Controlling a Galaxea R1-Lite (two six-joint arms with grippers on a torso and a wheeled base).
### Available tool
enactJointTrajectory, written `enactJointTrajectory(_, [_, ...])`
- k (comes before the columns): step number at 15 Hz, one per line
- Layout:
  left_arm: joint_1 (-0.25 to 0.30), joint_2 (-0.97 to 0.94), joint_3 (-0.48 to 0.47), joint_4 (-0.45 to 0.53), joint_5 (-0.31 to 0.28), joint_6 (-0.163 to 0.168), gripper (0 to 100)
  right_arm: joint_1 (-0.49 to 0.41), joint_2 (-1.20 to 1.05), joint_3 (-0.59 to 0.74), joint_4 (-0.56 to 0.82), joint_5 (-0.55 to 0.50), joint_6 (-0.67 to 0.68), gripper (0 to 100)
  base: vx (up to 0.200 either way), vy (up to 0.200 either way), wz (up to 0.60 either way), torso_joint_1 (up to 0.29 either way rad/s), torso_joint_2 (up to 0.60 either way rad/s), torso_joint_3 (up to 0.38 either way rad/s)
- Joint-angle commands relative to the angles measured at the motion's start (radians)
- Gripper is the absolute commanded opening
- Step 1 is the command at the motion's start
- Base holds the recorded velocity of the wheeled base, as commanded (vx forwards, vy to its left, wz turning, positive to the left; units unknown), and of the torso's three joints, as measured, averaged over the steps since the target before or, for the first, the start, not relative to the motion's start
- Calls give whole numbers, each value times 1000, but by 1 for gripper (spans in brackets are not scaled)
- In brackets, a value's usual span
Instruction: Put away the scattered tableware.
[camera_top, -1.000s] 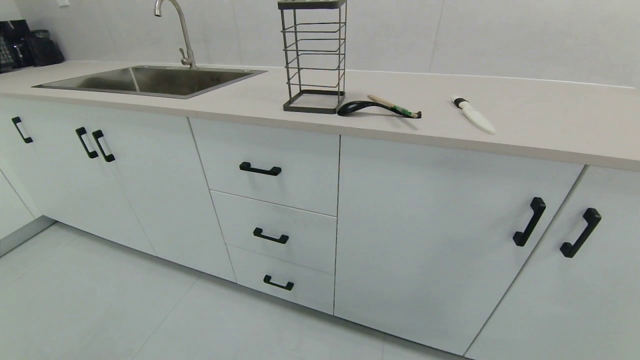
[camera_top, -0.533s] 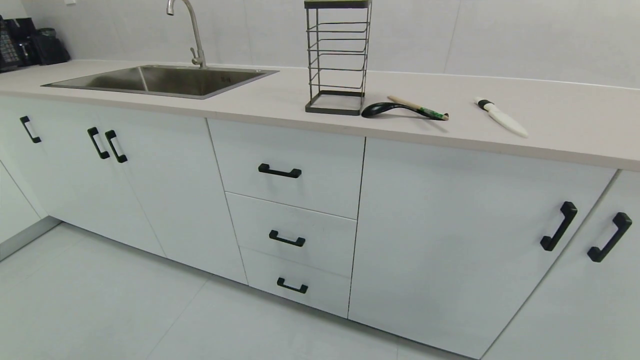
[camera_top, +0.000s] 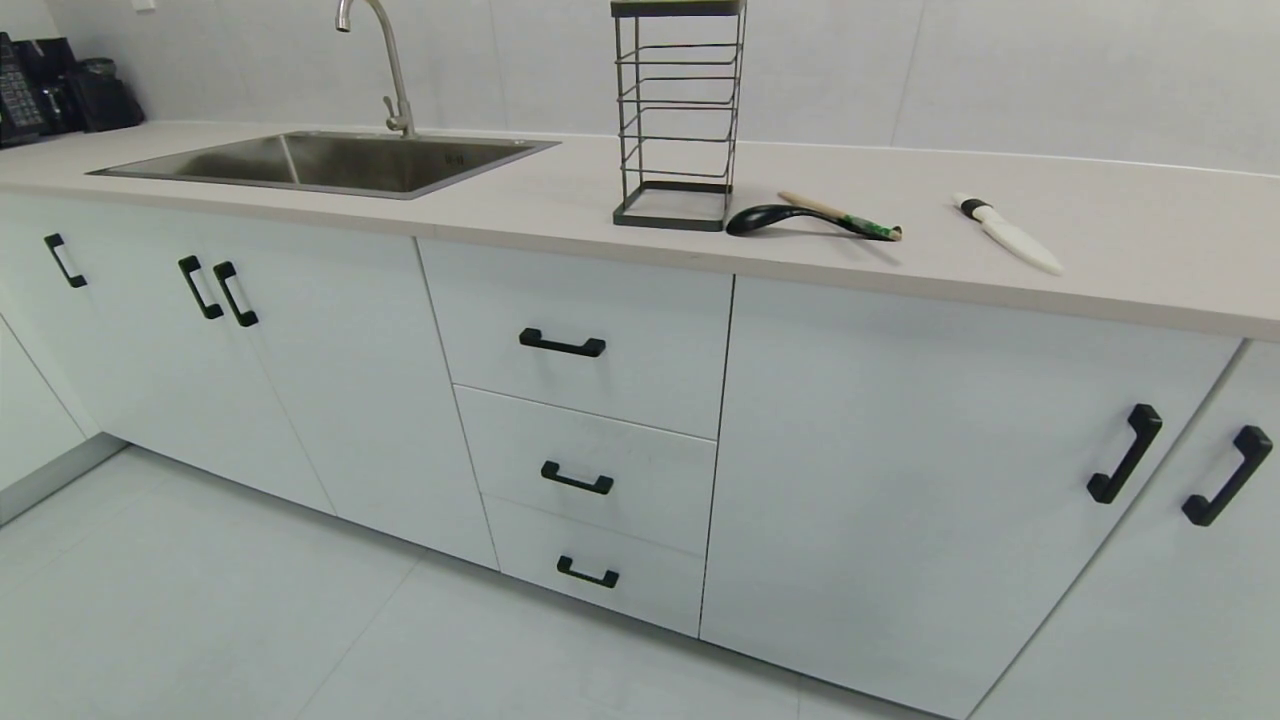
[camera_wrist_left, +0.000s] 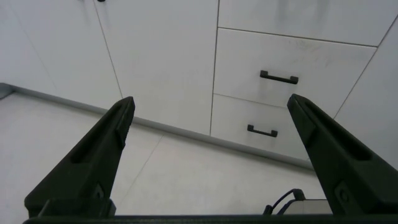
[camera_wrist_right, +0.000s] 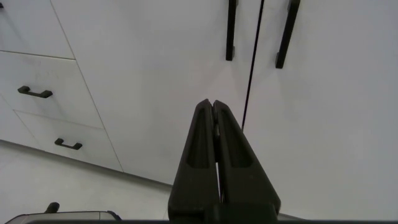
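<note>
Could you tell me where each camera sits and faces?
Head view: on the head, facing down at the counter, rack, ladle and knife.
Left wrist view: on the left wrist, facing drawers and floor past the open left gripper.
Right wrist view: on the right wrist, facing cabinet doors past the shut right gripper.
Both wrist views share the bottom drawer handle.

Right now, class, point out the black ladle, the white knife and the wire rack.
black ladle (camera_top: 757, 219), head view, its bowl.
white knife (camera_top: 1020, 245), head view, its blade.
wire rack (camera_top: 678, 8), head view, its top plate.
</note>
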Motion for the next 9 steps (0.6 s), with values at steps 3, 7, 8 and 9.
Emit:
enactJointTrajectory(3, [0, 0, 0, 0, -9, 1, 100, 0, 1, 0, 1, -12, 0, 0, 0, 0, 0, 0, 0, 0])
enactJointTrajectory(7, [11, 28, -193, -219, -35, -9, 100, 0, 1, 0, 0, -12, -3, 0, 0, 0, 0, 0, 0, 0])
enactJointTrajectory(8, [26, 91, -281, -213, -62, -3, 100, 0, 1, 0, 1, -12, -3, 0, 0, 0, 0, 0, 0, 0])
enactJointTrajectory(9, [26, 112, -308, -179, -107, -2, 100, 0, 1, 0, 1, -12, -3, 0, 0, 0, 0, 0, 0, 0])
